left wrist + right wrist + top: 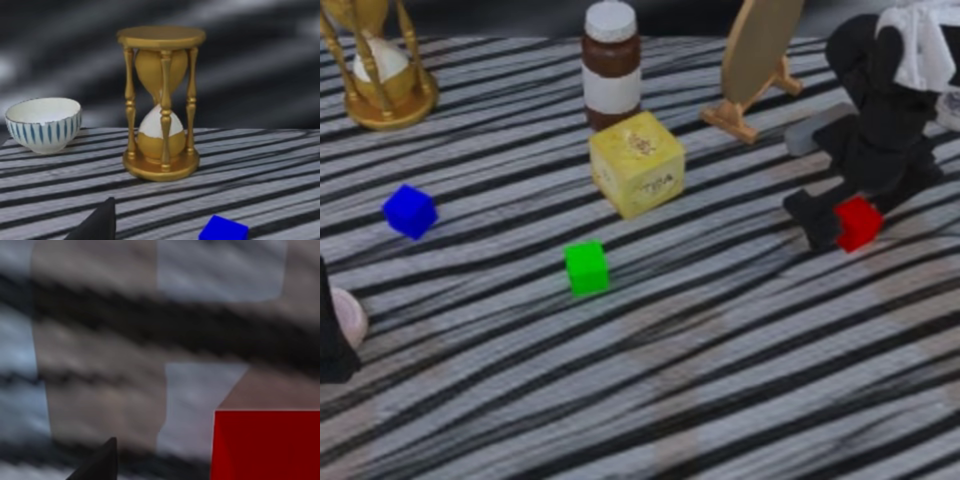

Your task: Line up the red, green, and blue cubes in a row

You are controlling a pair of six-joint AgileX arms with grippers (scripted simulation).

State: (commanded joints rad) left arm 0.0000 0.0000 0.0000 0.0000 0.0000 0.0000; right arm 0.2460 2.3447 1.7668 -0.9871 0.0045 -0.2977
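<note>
Striped tabletop (720, 400) with the red cube (859, 222) at right by the right gripper (842, 226), green cube (587, 268) centre, blue cube (410, 211) left; light, rigid, best held on opposite flat faces

Matte plain cubes (587, 268), glossy gold hourglass (161, 102), seemingly cloth-like striped table (720, 380).

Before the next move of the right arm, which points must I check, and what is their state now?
1. Right hand down at red cube: ok.
2. Fingers closed firmly on the red cube: cannot tell.
3. Green cube free on the table, target for the row: ok.
4. Blue cube free, far on the left side: ok.
5. Yellow box stands behind the green cube, apart from it: ok.
6. Left hand parked at the left edge: ok.
</note>
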